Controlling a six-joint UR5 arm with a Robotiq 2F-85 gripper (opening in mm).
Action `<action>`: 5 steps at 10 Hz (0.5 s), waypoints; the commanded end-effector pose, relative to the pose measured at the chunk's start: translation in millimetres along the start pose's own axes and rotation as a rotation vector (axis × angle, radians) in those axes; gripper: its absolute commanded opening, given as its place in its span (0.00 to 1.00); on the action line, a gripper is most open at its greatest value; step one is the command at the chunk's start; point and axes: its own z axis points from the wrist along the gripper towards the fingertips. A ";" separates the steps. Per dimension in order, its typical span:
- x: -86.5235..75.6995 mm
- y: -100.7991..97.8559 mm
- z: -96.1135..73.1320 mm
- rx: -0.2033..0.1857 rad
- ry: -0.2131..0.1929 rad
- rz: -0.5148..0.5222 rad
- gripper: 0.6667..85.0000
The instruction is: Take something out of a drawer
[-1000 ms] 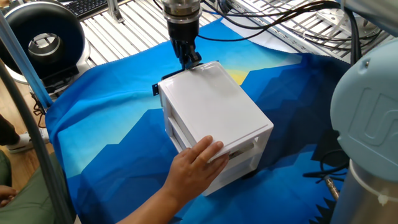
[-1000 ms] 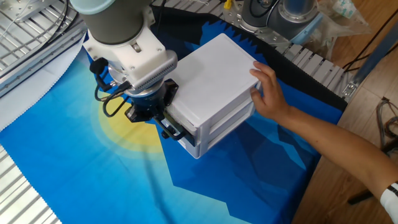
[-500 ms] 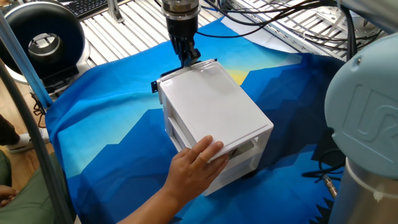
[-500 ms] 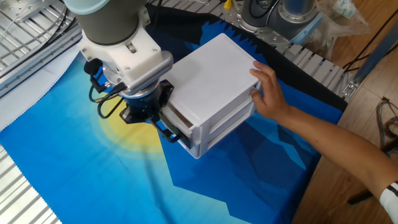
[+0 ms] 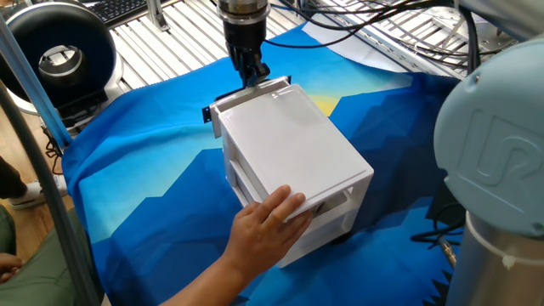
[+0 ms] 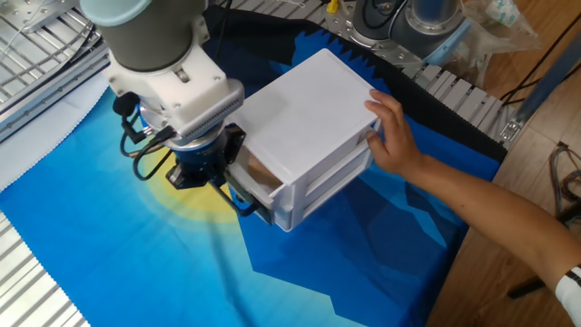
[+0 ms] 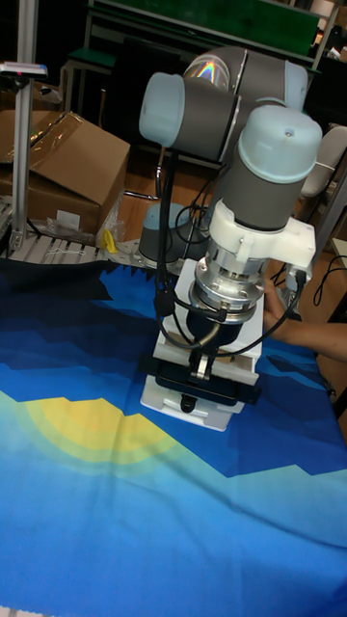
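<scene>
Currently the gripper (image 5: 252, 75) is pinched on the small black handle (image 7: 199, 376) of the drawer (image 6: 252, 186), the top tray of the white drawer unit (image 5: 289, 161), which stands partly pulled out. A sliver of light brown shows in the opening in the other fixed view; whether it is the cube cannot be told. A person's hand (image 6: 392, 136) presses the unit's rear on the blue cloth (image 5: 144, 187).

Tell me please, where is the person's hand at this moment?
In the other fixed view the hand rests against the back of the white drawer unit, on the side opposite the gripper, which is at the top drawer.
</scene>
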 end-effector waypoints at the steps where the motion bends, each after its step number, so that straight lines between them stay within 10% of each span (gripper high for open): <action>1: 2.1 -13.5 -6.8 -0.002 -0.005 -0.020 0.00; 5: 2.1 -23.3 -5.3 0.004 -0.007 -0.037 0.00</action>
